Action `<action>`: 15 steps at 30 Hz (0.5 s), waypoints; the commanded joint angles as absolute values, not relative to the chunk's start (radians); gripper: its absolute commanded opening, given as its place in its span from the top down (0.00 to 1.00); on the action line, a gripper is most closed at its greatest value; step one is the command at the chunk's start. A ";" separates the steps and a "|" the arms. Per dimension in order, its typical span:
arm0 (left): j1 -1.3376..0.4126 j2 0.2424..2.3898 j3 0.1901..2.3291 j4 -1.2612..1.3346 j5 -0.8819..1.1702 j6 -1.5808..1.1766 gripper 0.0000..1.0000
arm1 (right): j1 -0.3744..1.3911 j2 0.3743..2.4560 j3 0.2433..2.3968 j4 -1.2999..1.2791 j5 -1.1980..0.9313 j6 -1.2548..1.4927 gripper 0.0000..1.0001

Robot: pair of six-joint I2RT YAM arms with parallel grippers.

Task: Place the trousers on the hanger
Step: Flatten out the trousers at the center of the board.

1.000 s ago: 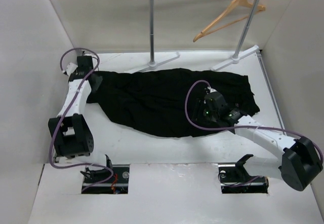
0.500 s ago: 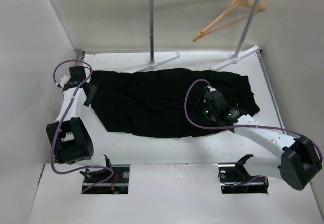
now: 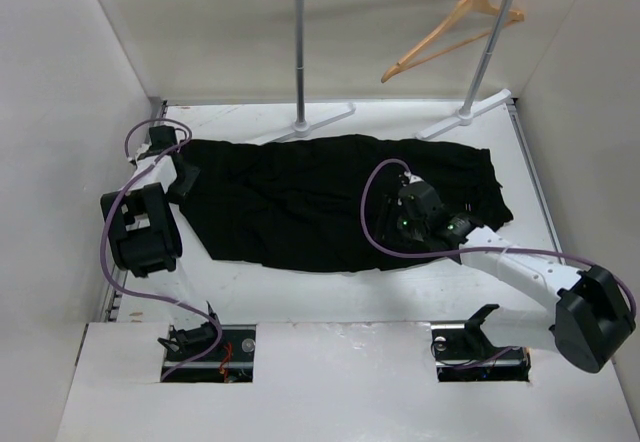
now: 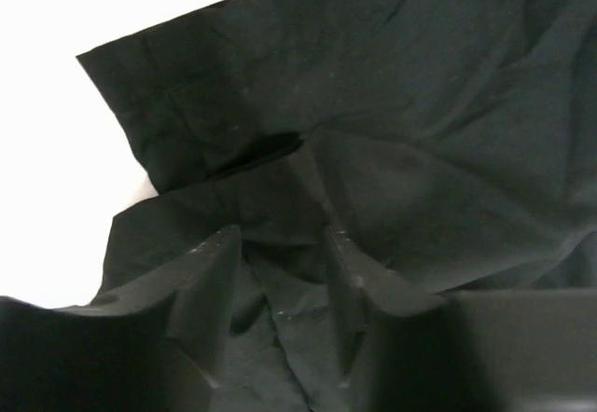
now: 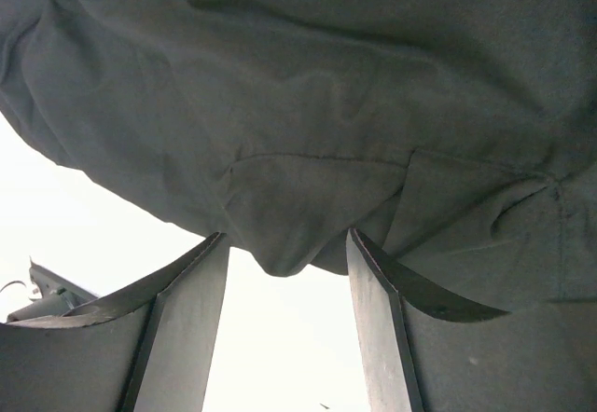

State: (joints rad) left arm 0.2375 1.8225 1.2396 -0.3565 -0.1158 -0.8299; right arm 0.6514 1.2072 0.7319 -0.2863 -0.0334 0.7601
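Note:
The black trousers point(image 3: 320, 197) lie spread flat across the table, running left to right. The tan wooden hanger point(image 3: 452, 32) hangs from the grey rail at the back right, far from both grippers. My left gripper point(image 3: 183, 174) is at the left end of the trousers. In the left wrist view it point(image 4: 280, 263) is open, fingers down on the trousers point(image 4: 401, 132) with a fold of cloth between them. My right gripper point(image 3: 408, 224) is over the near edge right of the middle. In the right wrist view it point(image 5: 284, 254) is open, with the edge of the trousers point(image 5: 308, 104) at its fingertips.
The grey rail stand point(image 3: 299, 52) stands at the back, its feet point(image 3: 322, 120) just behind the trousers. White walls close in the table on the left, back and right. Two openings with cables point(image 3: 208, 347) lie in the near ledge.
My left arm has come down toward the table and its gripper has shifted at the left end of the trousers, which now lies squarer. The right gripper has barely moved.

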 commanded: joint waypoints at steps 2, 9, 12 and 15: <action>0.240 1.790 1.260 -0.341 -0.126 -0.831 0.76 | 0.671 1.213 0.750 -0.273 -0.017 0.776 0.41; 0.239 1.597 1.129 -0.367 -0.213 -0.833 0.98 | 0.674 1.230 0.752 -0.253 -0.021 0.765 0.41; 0.245 1.504 1.074 -0.371 -0.215 -0.839 1.00 | 0.674 1.236 0.755 -0.238 -0.029 0.758 0.40; 0.245 1.488 1.069 -0.370 -0.204 -0.827 0.91 | 0.674 1.243 0.761 -0.227 -0.038 0.750 0.40</action>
